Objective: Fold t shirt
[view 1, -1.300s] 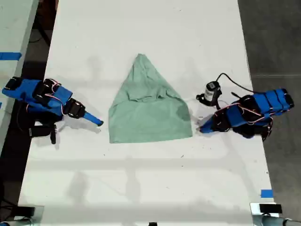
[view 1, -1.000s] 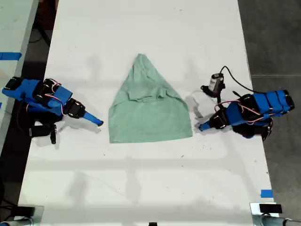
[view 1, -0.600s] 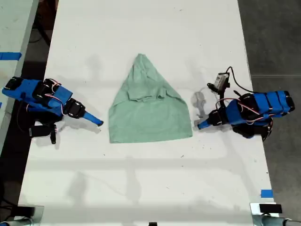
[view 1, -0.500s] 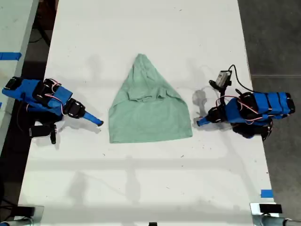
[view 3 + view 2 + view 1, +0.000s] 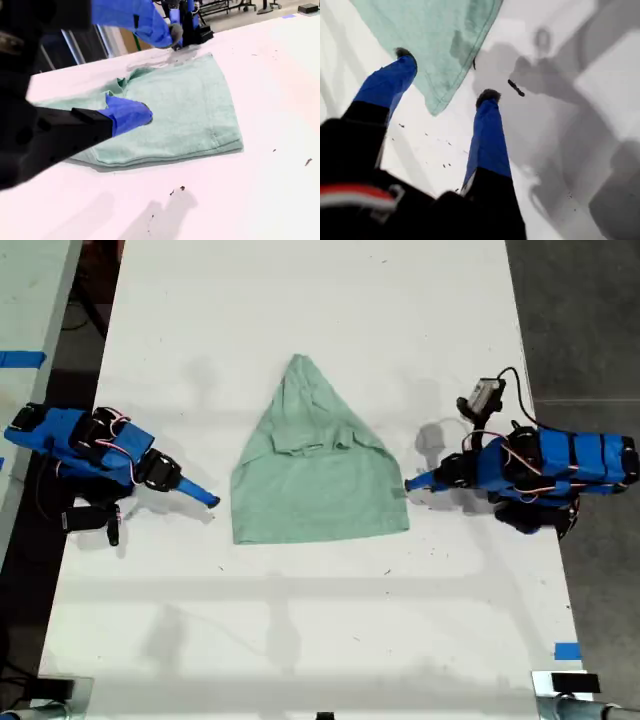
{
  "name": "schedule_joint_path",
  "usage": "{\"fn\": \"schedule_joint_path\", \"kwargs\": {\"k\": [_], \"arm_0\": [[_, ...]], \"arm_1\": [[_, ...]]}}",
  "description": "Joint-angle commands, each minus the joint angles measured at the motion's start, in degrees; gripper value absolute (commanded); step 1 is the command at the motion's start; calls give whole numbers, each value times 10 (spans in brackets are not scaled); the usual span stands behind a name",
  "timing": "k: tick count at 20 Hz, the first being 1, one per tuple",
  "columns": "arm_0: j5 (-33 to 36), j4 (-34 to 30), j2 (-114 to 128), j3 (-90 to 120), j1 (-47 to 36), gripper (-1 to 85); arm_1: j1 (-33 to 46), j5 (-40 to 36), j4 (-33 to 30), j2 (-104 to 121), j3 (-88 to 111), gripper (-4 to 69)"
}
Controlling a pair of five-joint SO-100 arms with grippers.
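– Where is the t shirt (image 5: 315, 475) sitting?

– Flat on the white table (image 5: 300, 300), about mid-table in the exterior view, wrinkled, with its pointed end toward that view's top and its broad straight edge toward the bottom.

– And my first gripper (image 5: 411, 483)?

– It is on the arm at the exterior view's right, with its tip just beside the shirt's lower right corner. Its own camera shows the claw spread wide (image 5: 445, 74), with that corner of the fabric (image 5: 435, 35) lying between the two blue fingers (image 5: 487, 115). One fingertip is over the cloth and the other over bare table. It grips nothing; I cannot tell whether a tip is touching the fabric.

– My second gripper (image 5: 208, 499)?

– It is on the arm at the exterior view's left, a short way off the shirt's edge and pointing toward it. In its camera the jaws stand apart (image 5: 152, 75) with nothing held, and the shirt (image 5: 175, 110) lies beyond them.
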Motion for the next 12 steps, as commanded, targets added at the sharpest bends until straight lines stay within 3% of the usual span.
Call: {"fn": "schedule_joint_path", "kwargs": {"k": [1, 6, 12], "arm_0": [[4, -5, 5, 24, 3, 200], [4, -5, 5, 24, 3, 199], [4, -5, 5, 24, 3, 198]], "arm_1": [[19, -6, -43, -197, -105, 277], [75, -71, -85, -445, -249, 255], [62, -79, -148, -617, -330, 253]]}}
